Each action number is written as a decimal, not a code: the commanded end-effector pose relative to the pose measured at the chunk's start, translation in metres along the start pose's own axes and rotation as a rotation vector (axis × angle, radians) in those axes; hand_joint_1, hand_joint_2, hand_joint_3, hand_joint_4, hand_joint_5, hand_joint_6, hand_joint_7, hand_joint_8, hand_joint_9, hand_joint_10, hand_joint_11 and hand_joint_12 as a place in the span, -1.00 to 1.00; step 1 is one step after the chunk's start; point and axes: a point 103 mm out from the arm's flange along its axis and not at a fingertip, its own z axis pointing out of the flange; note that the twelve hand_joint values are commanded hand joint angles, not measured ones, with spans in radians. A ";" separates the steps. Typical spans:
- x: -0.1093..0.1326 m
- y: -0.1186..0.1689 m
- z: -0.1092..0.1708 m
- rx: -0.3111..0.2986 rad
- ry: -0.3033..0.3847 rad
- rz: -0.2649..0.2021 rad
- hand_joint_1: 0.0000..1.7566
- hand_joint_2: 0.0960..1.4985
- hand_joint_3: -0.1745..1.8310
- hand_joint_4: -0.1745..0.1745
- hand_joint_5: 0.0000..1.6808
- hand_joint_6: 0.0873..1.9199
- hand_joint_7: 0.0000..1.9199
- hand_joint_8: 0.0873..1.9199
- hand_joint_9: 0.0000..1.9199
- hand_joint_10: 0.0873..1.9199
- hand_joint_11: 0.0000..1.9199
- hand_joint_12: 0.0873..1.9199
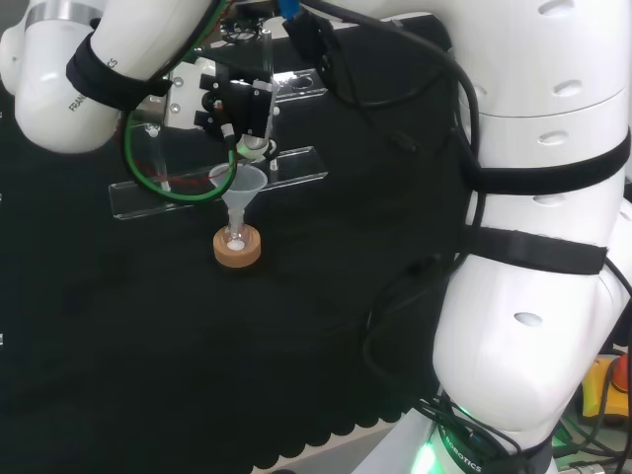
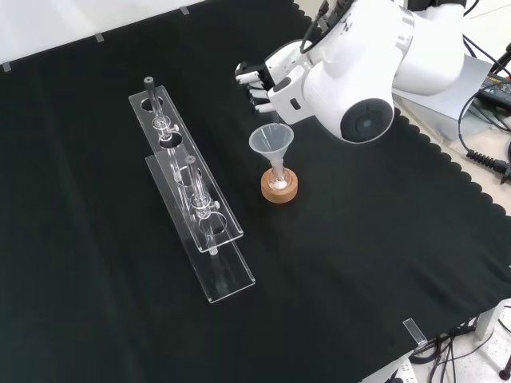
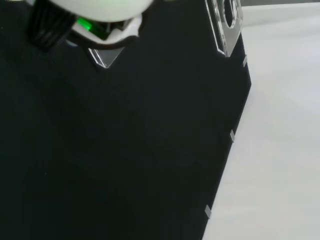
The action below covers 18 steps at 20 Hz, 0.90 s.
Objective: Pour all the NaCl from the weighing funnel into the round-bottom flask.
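No label, number or sign can be read on the glassware, the clear rack (image 2: 192,191) or the black cloth (image 2: 359,263); print on the arm stays unreported.

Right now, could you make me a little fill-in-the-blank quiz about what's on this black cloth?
1. The clear funnel sits in a small flask that stands on a ____ ring.
2. At the flask's bottom lies a little ____ powder.
3. In the front view, the clear rack lies to the ____ of the funnel.
4. In the front view, the hand is ____ the funnel.

Missing words: cork; white; left; above
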 end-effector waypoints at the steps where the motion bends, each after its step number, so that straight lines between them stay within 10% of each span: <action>1: -0.007 0.002 0.010 -0.022 0.069 -0.008 0.26 -0.22 -0.07 1.00 0.43 -0.17 0.07 -0.46 0.20 -0.73 -0.18 0.10; 18: -0.032 0.013 0.046 -0.095 0.401 -0.061 0.26 -0.22 -0.07 1.00 0.42 -0.15 0.07 -0.46 0.22 -0.74 -0.17 0.10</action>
